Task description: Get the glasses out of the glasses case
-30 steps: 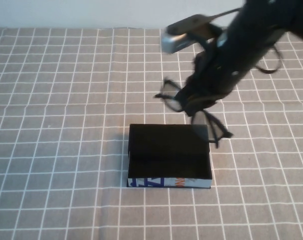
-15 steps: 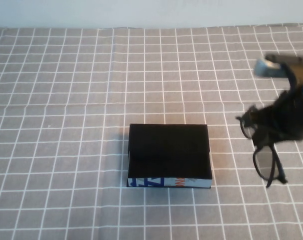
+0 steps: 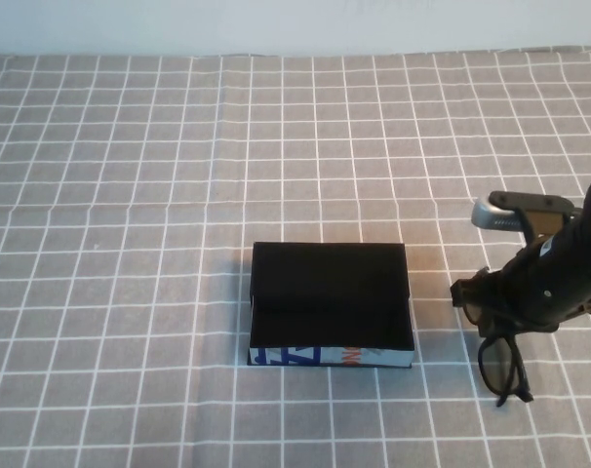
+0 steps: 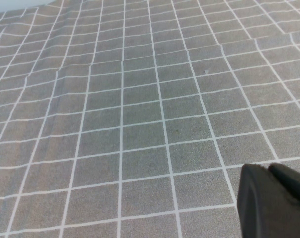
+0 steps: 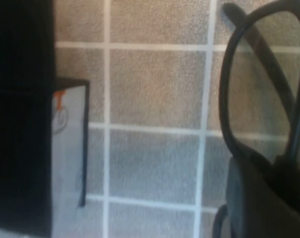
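High view shows the right claw [image 3: 500,307] pinching the glasses [image 3: 497,356] low over the counter [image 3: 130,195], right of the open glasses case [image 3: 331,304], while the left claw [image 4: 274,203], seen only from its wrist, hangs pressed together over bare cloth.

- A grey tablecloth [image 3: 130,195] with a white grid pattern covers the whole work surface.
- The cloth shows slight wrinkles near its far edge and along its left part.
- A plain pale wall [image 3: 276,24] rises directly behind the far edge of the cloth.
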